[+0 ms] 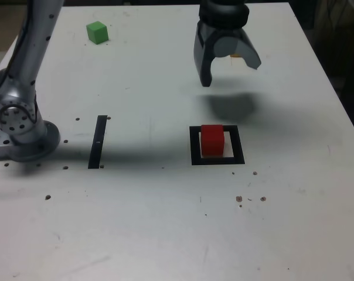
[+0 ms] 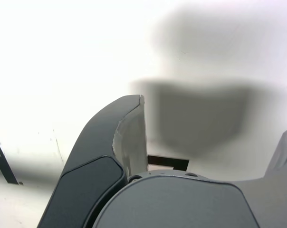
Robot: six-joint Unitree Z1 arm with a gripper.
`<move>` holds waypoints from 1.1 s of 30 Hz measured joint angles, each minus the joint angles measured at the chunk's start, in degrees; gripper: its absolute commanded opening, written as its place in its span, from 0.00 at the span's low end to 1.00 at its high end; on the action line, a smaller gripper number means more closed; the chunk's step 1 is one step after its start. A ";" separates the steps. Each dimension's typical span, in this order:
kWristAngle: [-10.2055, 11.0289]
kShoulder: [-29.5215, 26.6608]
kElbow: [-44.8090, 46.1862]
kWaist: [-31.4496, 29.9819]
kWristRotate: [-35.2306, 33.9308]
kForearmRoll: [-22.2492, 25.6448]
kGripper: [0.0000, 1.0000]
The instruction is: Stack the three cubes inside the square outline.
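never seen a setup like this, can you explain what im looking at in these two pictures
The machine is a robot arm with a two-fingered gripper, standing open over a white table and holding nothing. The exterior view comes from a camera off the arm. The wrist view comes from one on the arm, so the gripper's own fingers loom large there. On the table, a red cube sits inside a black square outline, a green cube lies at the far side, and a bit of yellow shows behind the gripper, probably another cube. A black strip lies nearer the arm's base.
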 measured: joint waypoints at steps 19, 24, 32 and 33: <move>1.14 7.90 -14.49 9.43 8.64 5.60 1.00; 1.14 10.82 -20.32 11.72 11.37 7.98 1.00; 1.14 14.93 -27.52 14.30 15.09 10.88 1.00; 1.14 15.40 -28.16 14.68 15.47 11.18 1.00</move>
